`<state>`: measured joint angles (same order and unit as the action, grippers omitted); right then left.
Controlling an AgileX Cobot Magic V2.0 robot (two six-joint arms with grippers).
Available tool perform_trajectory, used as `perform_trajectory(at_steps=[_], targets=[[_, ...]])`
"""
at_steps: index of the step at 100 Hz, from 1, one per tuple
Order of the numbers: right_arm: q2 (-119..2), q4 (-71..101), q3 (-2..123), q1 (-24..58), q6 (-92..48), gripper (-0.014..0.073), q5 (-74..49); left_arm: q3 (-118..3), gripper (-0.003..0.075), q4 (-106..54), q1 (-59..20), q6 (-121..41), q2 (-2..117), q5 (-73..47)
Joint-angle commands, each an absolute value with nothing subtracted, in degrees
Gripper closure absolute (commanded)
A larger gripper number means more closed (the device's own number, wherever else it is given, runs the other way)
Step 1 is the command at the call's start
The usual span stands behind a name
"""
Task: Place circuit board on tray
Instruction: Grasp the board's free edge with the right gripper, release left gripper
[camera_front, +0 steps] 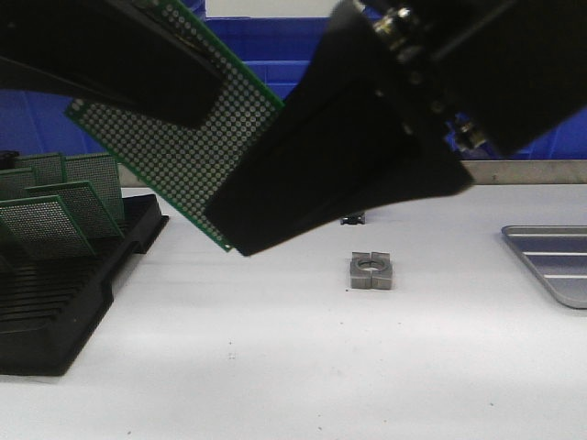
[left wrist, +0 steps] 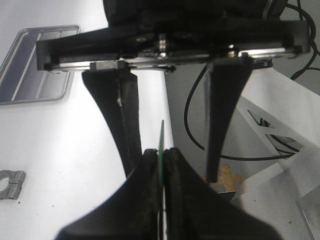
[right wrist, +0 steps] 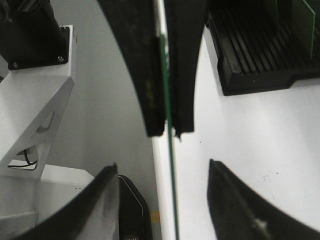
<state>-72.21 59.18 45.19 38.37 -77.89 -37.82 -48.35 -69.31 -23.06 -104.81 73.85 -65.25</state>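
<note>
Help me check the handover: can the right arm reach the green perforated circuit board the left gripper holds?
Probably yes. The green perforated circuit board sits edge-on between the right gripper's open fingers, with nothing blocking; the left gripper clamps its other end.

I see left gripper [left wrist: 161,156] pinching circuit board [left wrist: 161,137], edge-on. Right gripper [left wrist: 172,172] spread wide, straddling it. Tray [left wrist: 30,65] well apart on white table [left wrist: 60,150].
</note>
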Motion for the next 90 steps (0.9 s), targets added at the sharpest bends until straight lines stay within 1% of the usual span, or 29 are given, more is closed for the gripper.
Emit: perform_trajectory(at_steps=[1,10,17,24,31,40,46,53,54,57,58,64,65,66,69,76,81,84,90], targets=[[-71.29,61.69,47.23,38.52,-78.68,0.0362,-36.86,-50.11,0.0741,-73.64,-23.58,-104.36,72.35,-66.28],[-71.29,61.69,47.18,38.52,-78.68,0.0499,-36.98,-50.11,0.0740,-73.64,-23.58,-104.36,72.35,-65.68],[-71.29,61.74,47.18,38.52,-78.68,0.0581,-37.03,-50.11,0.0740,-73.64,-23.58,-104.36,72.35,-65.45],[-71.29,61.74,47.18,38.52,-78.68,0.0637,-37.04,-50.11,0.0740,-73.64,-23.58,-104.36,72.35,-65.45],[-71.29,61.74,47.18,38.52,-78.68,0.0666,-37.04,-50.11,0.0738,-73.64,-23.58,-104.36,72.35,-65.45],[-71.29,61.74,47.18,38.52,-78.68,0.0663,-37.04,-50.11,0.0738,-73.64,-23.58,-104.36,72.35,-65.69],[-71.29,61.74,47.18,38.52,-78.68,0.0663,-37.09,-50.11,0.0720,-73.64,-23.58,-104.36,72.35,-65.79],[-71.29,61.74,47.18,38.52,-78.63,0.0663,-37.45,-50.11,0.0648,-73.53,-23.58,-104.26,72.35,-65.79],[-71.29,61.74,47.18,38.52,-78.63,0.0663,-37.50,-50.11,0.0648,-73.39,-23.58,-104.26,72.35,-65.79],[-71.29,61.74,47.18,38.52,-78.63,0.0663,-37.70,-50.11,0.0591,-73.28,-23.58,-104.26,72.35,-65.79],[-71.29,61.74,47.18,38.52,-78.63,0.0663,-37.70,-50.11,0.0591,-73.28,-23.58,-104.26,72.35,-65.79],[-71.29,61.74,47.18,38.52,-78.63,0.0663,-37.75,-50.11,0.0476,-73.28,-23.58,-104.26,72.35,-65.68],[-71.29,61.74,47.18,38.52,-78.63,0.0663,-37.75,-50.11,0.0476,-73.28,-23.58,-104.26,72.35,-65.68],[-71.29,61.74,47.18,38.52,-78.63,0.0663,-37.87,-50.11,0.0437,-73.28,-23.58,-104.26,72.35,-65.68],[-71.29,61.74,47.18,38.52,-78.63,0.0663,-38.06,-50.11,0.0398,-73.28,-23.58,-104.26,72.35,-65.68],[-71.29,61.74,47.18,38.52,-78.63,0.0663,-38.92,-50.11,0.0270,-73.28,-23.58,-104.26,72.35,-65.33],[-71.29,61.74,47.18,38.52,-78.48,0.0663,-39.69,-50.11,0.0218,-73.28,-23.58,-104.26,72.35,-64.77],[-71.29,61.74,47.13,38.52,-77.67,0.0663,-40.05,-50.11,0.0202,-73.28,-23.58,-104.26,72.35,-64.36],[-71.29,61.68,46.96,38.52,-74.38,0.0663,-40.73,-50.11,0.0196,-73.28,-23.58,-104.26,72.35,-63.73]])
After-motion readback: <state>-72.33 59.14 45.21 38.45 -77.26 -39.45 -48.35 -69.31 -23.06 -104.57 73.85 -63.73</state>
